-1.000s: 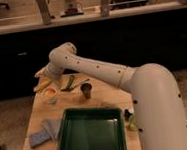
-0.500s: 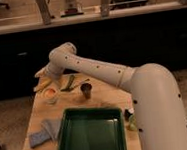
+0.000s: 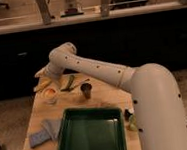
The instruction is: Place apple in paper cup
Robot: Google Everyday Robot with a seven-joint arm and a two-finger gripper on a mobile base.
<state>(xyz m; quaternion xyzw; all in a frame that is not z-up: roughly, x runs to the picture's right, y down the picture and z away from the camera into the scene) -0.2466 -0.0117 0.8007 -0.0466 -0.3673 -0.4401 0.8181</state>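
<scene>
A dim room with a dark counter front and pale window frames along the top stands behind a light wooden table [image 3: 102, 96] in the lower half of the frame. On it I count one paper cup [image 3: 50, 96] at centre left with one apple [image 3: 49, 93] showing orange-yellow at its mouth, one dark brown cup [image 3: 86, 91] to its right, one yellow banana-like item [image 3: 42, 85], one green vegetable [image 3: 67, 82], one green tray [image 3: 89, 134] at the bottom centre and one grey cloth [image 3: 44, 133] at lower left. The single white arm [image 3: 139, 90] reaches up-left; the gripper [image 3: 42, 73] hangs above the banana, and whether its fingers are parted I cannot tell. Compared with half a second ago nothing has visibly shifted.
</scene>
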